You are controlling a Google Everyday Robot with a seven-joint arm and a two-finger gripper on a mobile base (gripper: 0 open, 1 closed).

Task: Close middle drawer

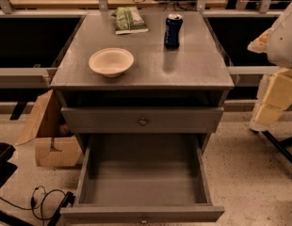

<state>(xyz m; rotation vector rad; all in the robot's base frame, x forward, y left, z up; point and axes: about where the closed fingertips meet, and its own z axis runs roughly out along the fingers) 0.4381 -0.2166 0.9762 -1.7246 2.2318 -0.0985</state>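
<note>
The middle drawer [143, 173] stands pulled far out of the cabinet [216, 76], towards 6 o'clock. Its grey box is open to view and holds nothing. Its flat front, with the small round knob [144, 219], lies along the bottom edge of the view. The top drawer [183, 120] above it sits nearly flush with the cabinet, so only the middle one needs moving.

The gripper [260, 42] hangs at about 2 o'clock from the cabinet, off the right side of the top and well apart from the open drawer. It is fully open and has hold of nothing. It touches nothing on the cabinet. Judging by this, the closing push is not yet begun.

On the top, a bowl [111, 61] sits at 9 o'clock, a can [173, 30] at 1 o'clock and a green bag [130, 19] at 12 o'clock. All three are set back from the front edge, so they should not hinder the drawer.

The drawer's side walls run straight back into the cabinet, and its path inwards looks free. A cardboard box [49, 135] leans beside the cabinet at 9 o'clock, near the drawer's left wall but not against it. A cable [42, 201] lies on the floor at 8 o'clock. The floor at 4 o'clock is bare, and that seems the better side for reaching the front and pushing it towards 12 o'clock.
</note>
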